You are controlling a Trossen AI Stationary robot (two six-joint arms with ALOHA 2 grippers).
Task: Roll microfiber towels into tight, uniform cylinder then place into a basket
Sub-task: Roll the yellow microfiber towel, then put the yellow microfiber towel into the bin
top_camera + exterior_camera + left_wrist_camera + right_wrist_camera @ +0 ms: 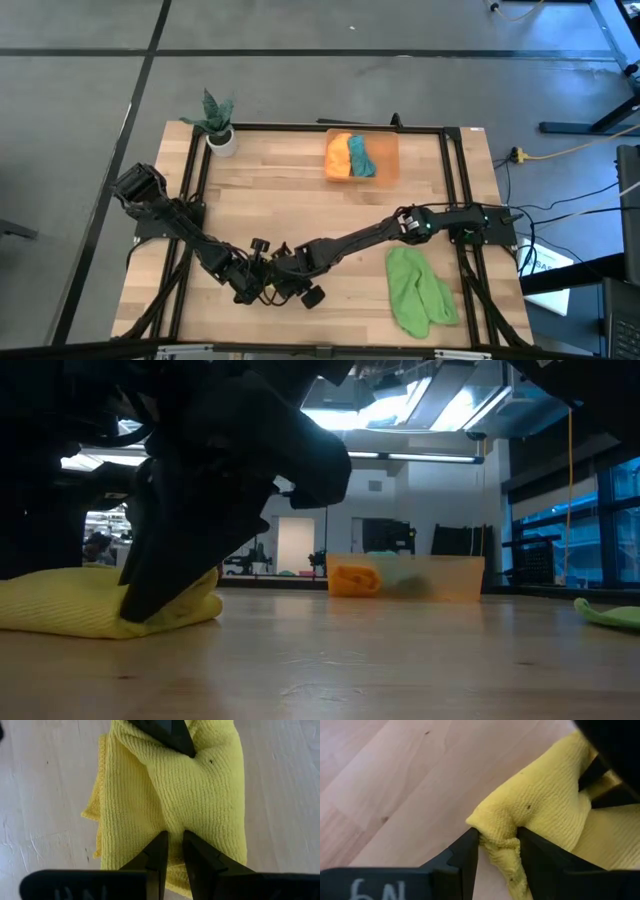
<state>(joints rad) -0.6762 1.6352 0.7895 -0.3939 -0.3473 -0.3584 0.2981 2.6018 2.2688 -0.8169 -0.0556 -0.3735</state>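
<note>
Nearest you, the right gripper (497, 852) holds its parted jaws around a fold of the ribbed yellow microfibre towel (545, 805); the left gripper (172, 852), jaws narrowly parted, nips the opposite edge. Uneven pull could loosen your roll.

The yellow towel (200, 795) is soft ribbed microfiber cloth, matt and finely textured. The table (395, 785) is pale wood with visible grain and a smooth, faintly satin finish. The basket (385, 155) is translucent orange plastic. The light green towel (415, 290) looks like the same matt, nubby cloth.
</note>
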